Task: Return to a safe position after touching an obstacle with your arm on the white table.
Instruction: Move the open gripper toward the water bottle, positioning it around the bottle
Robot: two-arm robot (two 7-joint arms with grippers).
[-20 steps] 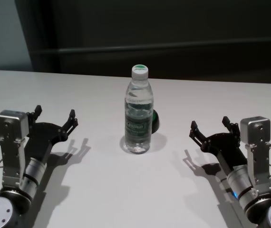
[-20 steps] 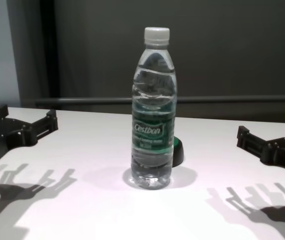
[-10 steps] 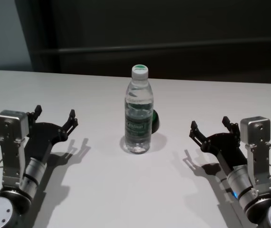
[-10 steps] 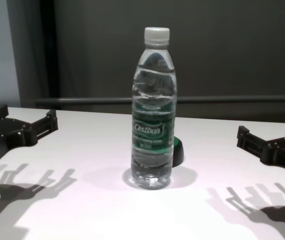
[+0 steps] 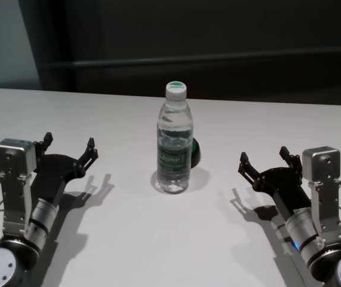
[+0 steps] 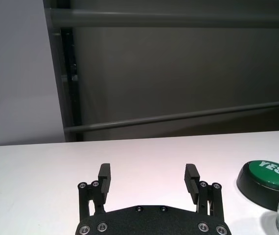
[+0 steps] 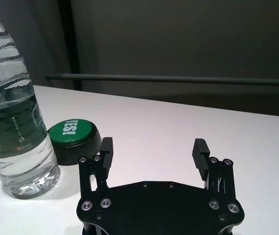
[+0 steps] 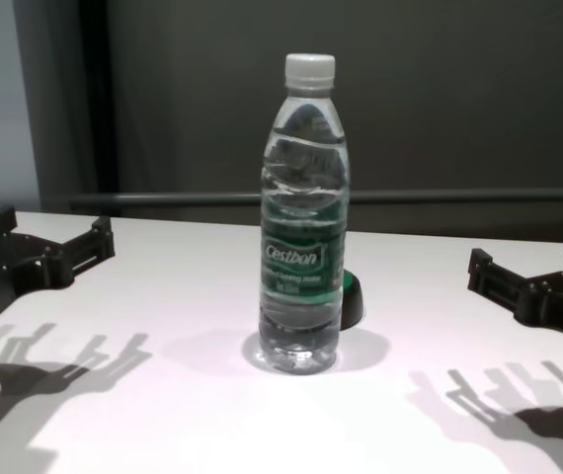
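You face a dark grey panelled wall (image 5: 218, 36) directly behind the plain matte white desk (image 5: 158, 239). A grey horizontal rail (image 5: 218, 58) runs across that wall above the desk's far edge. At your far left stands a paler grey wall section (image 5: 3, 42). Overhead light casts sharp shadows onto the desk surface near you.

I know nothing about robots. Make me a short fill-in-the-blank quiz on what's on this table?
1. The tall clear plastic water bottle has a ___ screw cap.
2. The bottle stands ___ on the plain white table.
3. The low black disc with a green top sits right ___ the bottle.
4. The left gripper and right gripper are both ___.

Answers: white; upright; behind; open
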